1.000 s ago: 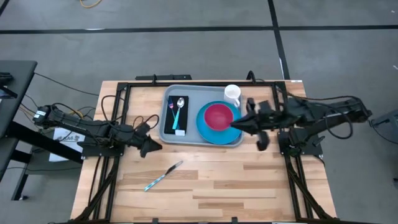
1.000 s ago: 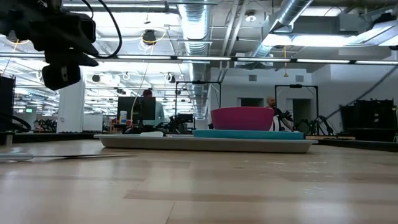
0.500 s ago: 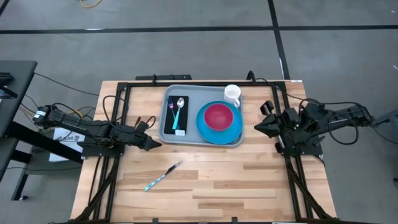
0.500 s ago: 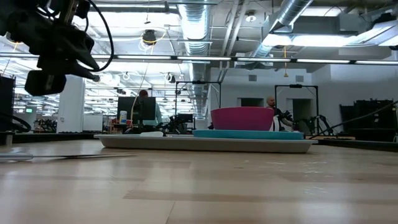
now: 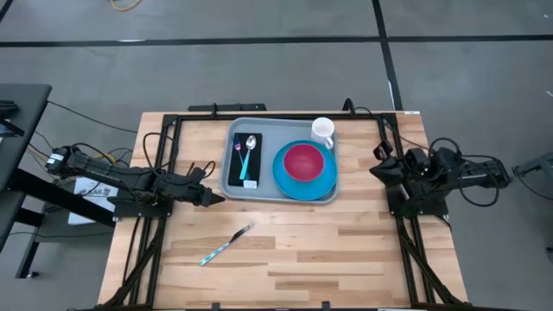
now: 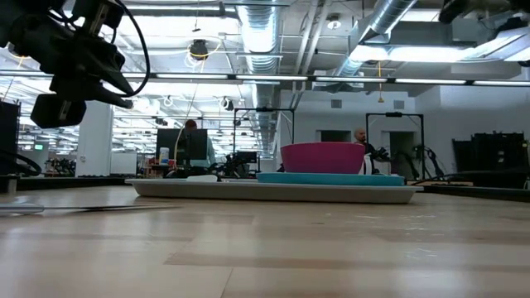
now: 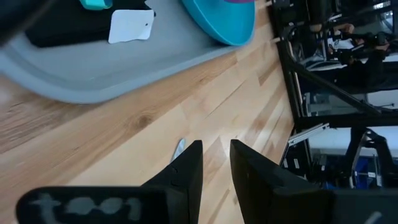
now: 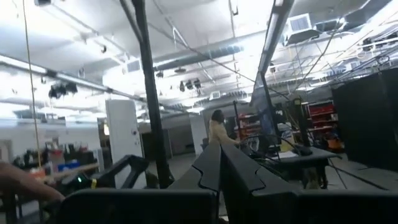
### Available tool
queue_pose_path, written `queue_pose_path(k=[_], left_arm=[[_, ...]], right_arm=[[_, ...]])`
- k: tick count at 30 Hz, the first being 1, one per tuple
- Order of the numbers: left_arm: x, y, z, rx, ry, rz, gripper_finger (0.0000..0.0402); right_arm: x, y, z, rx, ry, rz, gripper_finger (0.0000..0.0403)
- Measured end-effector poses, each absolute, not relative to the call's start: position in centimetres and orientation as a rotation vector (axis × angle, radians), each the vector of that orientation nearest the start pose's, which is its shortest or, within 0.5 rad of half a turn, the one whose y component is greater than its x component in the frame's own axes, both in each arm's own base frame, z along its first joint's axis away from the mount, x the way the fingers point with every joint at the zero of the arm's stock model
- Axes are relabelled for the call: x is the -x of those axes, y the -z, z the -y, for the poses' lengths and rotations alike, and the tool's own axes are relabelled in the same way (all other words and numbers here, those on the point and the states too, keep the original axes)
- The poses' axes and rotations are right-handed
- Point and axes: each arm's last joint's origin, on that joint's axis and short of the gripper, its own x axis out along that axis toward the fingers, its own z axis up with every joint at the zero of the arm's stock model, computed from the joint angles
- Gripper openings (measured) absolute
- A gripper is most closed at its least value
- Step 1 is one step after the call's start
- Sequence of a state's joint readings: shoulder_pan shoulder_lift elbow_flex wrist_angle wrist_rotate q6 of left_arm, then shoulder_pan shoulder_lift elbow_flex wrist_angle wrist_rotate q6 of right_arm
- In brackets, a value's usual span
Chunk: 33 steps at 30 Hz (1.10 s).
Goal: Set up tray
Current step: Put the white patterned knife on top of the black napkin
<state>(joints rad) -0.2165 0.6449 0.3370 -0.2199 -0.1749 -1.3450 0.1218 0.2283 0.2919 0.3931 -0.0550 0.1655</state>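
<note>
The grey-blue tray (image 5: 266, 187) lies flat on the far middle of the wooden table. On it are a round blue plate (image 5: 321, 183) with a pink bowl (image 5: 304, 161), a white mug (image 5: 323, 131), and a teal-handled spoon (image 5: 247, 155) on a black napkin. A second teal-handled utensil (image 5: 226, 244) lies on the bare table nearer the front. My left gripper (image 5: 214, 199) hovers left of the tray's near left corner, its fingers a narrow gap apart and empty. My right gripper (image 5: 377, 169) is shut and empty at the table's right edge, well away from the tray.
Black frame rails (image 5: 164, 164) run along the table's left, right and far sides. Bare wood spreads in front of the tray. In the low view the tray (image 6: 273, 192) shows far across the table, with people in the room behind it.
My right gripper has drawn back from beside the plate toward the table's right edge and has turned to point tilted upward out over the table. My left gripper has tipped a little in place. The tray and the things on it have stayed still.
</note>
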Motion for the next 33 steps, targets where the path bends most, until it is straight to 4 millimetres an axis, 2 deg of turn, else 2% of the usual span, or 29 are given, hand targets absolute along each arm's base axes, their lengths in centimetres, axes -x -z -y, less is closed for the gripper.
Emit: queue_pose_path(k=[16,33], left_arm=[[-14.2,-19.7,2.6,1.226,-0.308,-0.46,0.0068],[-14.2,-19.7,2.6,1.257,-0.316,-0.457,0.0068]], right_arm=[[-8.2,-23.9,-1.2,-0.246,-0.22,0.366,0.0],[-7.8,-23.7,-1.1,-0.194,-0.199,0.356,0.0]])
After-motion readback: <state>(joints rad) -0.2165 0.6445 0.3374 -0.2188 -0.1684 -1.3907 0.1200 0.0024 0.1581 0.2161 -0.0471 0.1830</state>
